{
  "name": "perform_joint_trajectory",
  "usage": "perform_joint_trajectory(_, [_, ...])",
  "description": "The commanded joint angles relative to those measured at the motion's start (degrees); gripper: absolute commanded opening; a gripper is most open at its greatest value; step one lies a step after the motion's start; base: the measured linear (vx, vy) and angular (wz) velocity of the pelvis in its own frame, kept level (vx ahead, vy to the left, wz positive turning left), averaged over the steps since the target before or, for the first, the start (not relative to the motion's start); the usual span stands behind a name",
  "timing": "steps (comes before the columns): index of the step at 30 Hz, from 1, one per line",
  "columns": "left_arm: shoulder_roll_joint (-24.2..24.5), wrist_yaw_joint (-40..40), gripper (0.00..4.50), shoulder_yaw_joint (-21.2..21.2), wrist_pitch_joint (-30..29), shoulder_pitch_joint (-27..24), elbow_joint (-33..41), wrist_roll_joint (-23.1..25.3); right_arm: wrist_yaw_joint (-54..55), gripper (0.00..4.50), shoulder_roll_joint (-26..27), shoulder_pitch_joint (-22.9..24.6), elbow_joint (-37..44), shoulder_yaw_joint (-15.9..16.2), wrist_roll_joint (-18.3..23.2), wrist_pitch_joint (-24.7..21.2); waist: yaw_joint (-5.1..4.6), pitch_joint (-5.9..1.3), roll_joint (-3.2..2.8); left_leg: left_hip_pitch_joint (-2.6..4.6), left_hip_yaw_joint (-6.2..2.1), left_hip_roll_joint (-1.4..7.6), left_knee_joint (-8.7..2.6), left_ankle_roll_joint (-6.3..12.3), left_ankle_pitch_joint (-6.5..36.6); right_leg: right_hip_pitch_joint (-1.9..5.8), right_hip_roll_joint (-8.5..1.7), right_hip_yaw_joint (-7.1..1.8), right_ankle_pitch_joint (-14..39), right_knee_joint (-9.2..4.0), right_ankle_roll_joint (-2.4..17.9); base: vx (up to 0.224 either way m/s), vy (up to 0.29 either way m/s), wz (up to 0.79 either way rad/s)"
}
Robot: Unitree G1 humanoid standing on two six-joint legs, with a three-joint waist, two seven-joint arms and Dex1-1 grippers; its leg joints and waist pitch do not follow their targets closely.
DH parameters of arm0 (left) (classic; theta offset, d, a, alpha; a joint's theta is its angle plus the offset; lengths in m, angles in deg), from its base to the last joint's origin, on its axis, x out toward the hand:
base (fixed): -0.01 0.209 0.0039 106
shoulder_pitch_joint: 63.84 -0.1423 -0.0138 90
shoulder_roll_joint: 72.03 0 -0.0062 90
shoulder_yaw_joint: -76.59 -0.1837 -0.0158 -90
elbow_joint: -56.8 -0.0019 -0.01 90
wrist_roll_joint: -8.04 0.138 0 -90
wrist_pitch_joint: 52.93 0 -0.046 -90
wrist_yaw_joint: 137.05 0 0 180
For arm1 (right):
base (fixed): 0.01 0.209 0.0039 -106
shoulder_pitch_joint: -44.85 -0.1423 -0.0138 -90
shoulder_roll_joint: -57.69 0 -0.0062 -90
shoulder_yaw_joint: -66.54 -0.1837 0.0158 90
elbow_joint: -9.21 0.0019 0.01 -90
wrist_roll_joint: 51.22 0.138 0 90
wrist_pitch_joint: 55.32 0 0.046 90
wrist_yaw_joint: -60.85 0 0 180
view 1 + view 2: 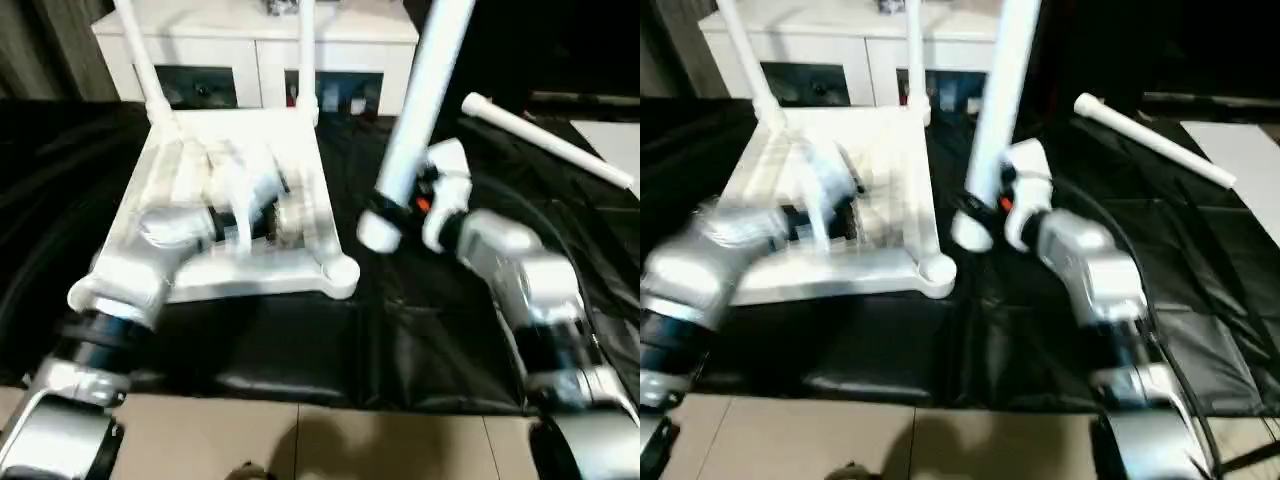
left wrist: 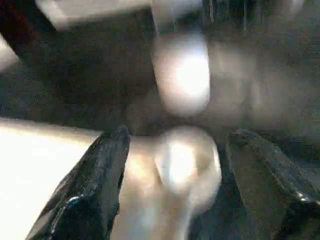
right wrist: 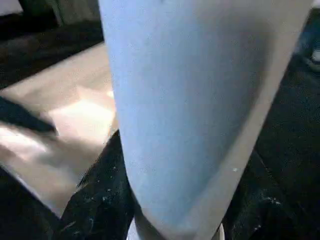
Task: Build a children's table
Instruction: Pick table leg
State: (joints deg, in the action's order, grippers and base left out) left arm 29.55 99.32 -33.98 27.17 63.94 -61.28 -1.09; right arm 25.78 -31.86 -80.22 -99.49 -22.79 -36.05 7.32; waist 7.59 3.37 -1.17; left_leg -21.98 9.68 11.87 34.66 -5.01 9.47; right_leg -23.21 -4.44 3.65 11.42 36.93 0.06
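Observation:
The white tabletop (image 1: 300,255) lies upside down on the black cloth, ribs up. Two white legs (image 1: 140,55) (image 1: 306,50) stand in its far corner sockets. Its near right corner socket (image 1: 343,272) holds no leg. My left gripper (image 1: 270,205) hovers over the ribbed underside; in the left wrist view its fingers (image 2: 100,175) stand apart around a round white socket without touching it. My right gripper (image 1: 395,205) is shut on a third leg (image 1: 425,80), held tilted just right of the tabletop, thick end down. A fourth leg (image 1: 545,140) lies on the cloth at the back right.
A white cabinet (image 1: 260,45) with glass doors stands behind the tabletop. The black cloth (image 1: 300,350) covers the work area, and beige floor (image 1: 300,440) shows at its near edge. A white sheet (image 1: 612,140) lies at the far right.

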Motion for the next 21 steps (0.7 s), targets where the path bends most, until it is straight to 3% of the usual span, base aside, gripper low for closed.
perform_joint_trajectory(1, [0.08, 2.71, 3.48, -1.58, 3.73, 1.78, -6.56, 3.33, -0.75, 1.88, -0.31, -0.07, 2.40, 0.18, 0.55, -0.31, -0.54, -5.06, -0.37, 1.03, -0.14, 0.51, -3.86, -2.73, 8.80, 3.42, -2.92, -2.56, 2.31, -3.94, 8.82, 0.000, 0.000, 0.00])
perform_joint_trajectory(5, [-0.52, 5.76, 3.48, -2.06, 6.54, 3.25, -14.12, 4.68, -1.68, 1.88, -0.43, 0.61, 3.53, 0.82, 0.97, -0.44, -1.34, -4.86, -0.44, 0.93, -0.15, 0.53, -3.85, -2.09, 9.87, 3.53, -3.12, -2.47, 1.11, -3.93, 11.69, 0.000, 0.000, 0.00])
perform_joint_trajectory(6, [-0.52, 5.76, 3.48, -2.06, 6.54, 3.25, -14.12, 4.68, -1.68, 1.88, -0.43, 0.61, 3.53, 0.82, 0.97, -0.44, -1.40, -4.79, -0.37, 0.99, -0.06, 0.52, -3.84, -1.99, 10.13, 3.45, -3.09, -2.48, 1.50, -4.02, 11.90, 0.000, 0.000, 0.00])
perform_joint_trajectory(7, [-0.74, 5.27, 3.48, -2.65, 9.04, 4.04, -17.02, 6.08, -1.71, 1.88, -0.44, 0.90, 3.90, 0.97, 0.86, -0.31, -1.42, -4.77, -0.74, 0.99, -0.18, 0.62, -3.84, -1.92, 10.50, 3.47, -3.19, -2.49, 1.85, -3.98, 12.28, 0.000, 0.000, 0.00])
perform_joint_trajectory(11, [-2.28, 0.43, 3.48, -3.10, 15.12, 7.85, -27.13, 9.60, -2.13, 1.88, -0.27, 1.89, 6.20, 1.11, 1.39, -1.48, -1.61, -4.83, -0.68, 1.12, -0.23, 0.58, -3.84, -1.85, 11.56, 3.64, -3.09, -2.54, 2.15, -4.18, 12.14, 0.000, 0.000, 0.00])
perform_joint_trajectory(14, [-3.07, 1.25, 3.48, -2.30, 15.02, 9.61, -30.67, 9.36, -2.94, 1.88, -0.48, 2.48, 7.32, 1.52, 1.64, -2.10, -1.46, -4.82, -0.63, 1.22, -0.18, 0.62, -3.80, -1.73, 11.57, 3.58, -3.19, -2.53, 1.72, -4.14, 12.91, 0.000, 0.000, 0.00])
perform_joint_trajectory(16, [-3.17, 4.25, 3.48, -1.39, 13.24, 10.80, -32.38, 8.46, -3.67, 1.88, -0.71, 2.65, 7.79, 1.94, 1.68, -2.38, -1.43, -4.83, -1.03, 1.20, -0.23, 0.65, -3.79, -1.81, 11.61, 3.55, -3.24, -2.52, 1.50, -4.09, 13.35, 0.000, 0.000, 0.00])
perform_joint_trajectory(21, [-3.22, 7.28, 3.13, -0.20, 12.34, 12.51, -35.53, 8.48, -4.05, 1.88, -0.86, 2.47, 7.80, 1.95, 1.74, -2.52, -1.44, -4.79, -0.78, 1.19, -0.16, 0.64, -3.75, -1.45, 11.60, 3.63, -3.28, -2.51, 0.27, -4.00, 14.76, 0.000, 0.000, 0.00])
